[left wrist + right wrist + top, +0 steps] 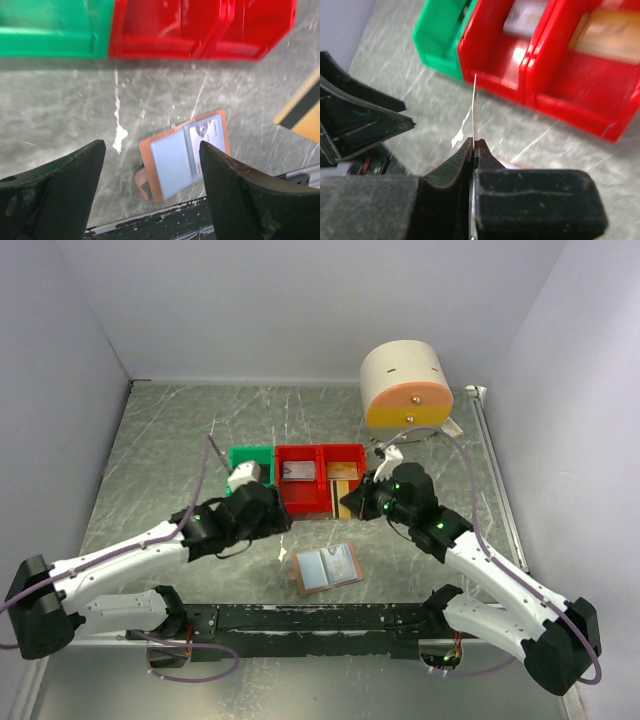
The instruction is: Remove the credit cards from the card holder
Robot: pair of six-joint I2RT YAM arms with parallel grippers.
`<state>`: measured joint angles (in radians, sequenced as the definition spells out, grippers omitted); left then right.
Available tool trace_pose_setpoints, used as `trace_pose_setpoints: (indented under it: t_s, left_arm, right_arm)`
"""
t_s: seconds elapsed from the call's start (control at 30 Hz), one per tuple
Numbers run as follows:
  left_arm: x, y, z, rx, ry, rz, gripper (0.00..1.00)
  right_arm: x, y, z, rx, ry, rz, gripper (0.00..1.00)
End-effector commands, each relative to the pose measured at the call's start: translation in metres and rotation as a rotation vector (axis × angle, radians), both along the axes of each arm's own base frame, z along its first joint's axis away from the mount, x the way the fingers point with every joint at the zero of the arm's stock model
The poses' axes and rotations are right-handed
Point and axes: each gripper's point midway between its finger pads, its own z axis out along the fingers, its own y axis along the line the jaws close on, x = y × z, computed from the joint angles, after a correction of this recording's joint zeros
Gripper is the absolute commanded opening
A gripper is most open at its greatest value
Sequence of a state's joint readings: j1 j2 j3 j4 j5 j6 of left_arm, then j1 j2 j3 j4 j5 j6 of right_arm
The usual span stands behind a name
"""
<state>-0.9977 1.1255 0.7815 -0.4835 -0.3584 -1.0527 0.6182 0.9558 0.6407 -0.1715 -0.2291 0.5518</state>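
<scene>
The card holder [325,568] lies open on the table near the front rail, tan leather with a pale blue lining [172,160]. My left gripper [283,518] hangs above the table between the bins and the holder. It is open and empty [152,150], and the holder shows between its fingers [60,190]. My right gripper [352,502] is shut [475,145] on a thin credit card seen edge-on [475,107]. That card is gold with a dark stripe [344,502] [302,112]. It is held in front of the red bins.
A green bin [250,462] and two red bins [300,492] [345,452] stand in a row mid-table. The middle one holds a silver-grey card [300,471], the right one a gold-brown card [343,470]. A cream cylinder with an orange band [405,385] stands at the back right.
</scene>
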Motion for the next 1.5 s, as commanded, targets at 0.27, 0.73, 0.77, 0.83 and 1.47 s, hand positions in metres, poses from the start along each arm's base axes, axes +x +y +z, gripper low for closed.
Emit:
trace_pose_setpoints:
  t_s: [0.27,0.73,0.77,0.83,1.47]
  left_arm:
    - [0.054,0.085,0.058,0.113,-0.102,-0.031,0.99]
    - [0.081,0.162,0.028,0.252,-0.068,0.038,0.98]
    - [0.080,0.165,0.025,0.263,-0.068,0.040,0.98]
    - [0.079,0.168,0.019,0.275,-0.078,0.048,0.98]
    - [0.087,0.185,0.023,0.341,-0.105,0.124,0.96]
  right_arm:
    - [0.075,-0.012,0.093,-0.179,-0.505,-0.069,0.00]
    - [0.094,-0.025,0.043,-0.639,-0.749,0.201,0.00]
    - [0.097,-0.027,0.032,-0.684,-0.722,0.228,0.00]
    - [0.103,-0.029,0.015,-0.753,-0.687,0.261,0.00]
    - [0.149,-0.009,-0.028,-0.913,-0.738,0.396,0.00]
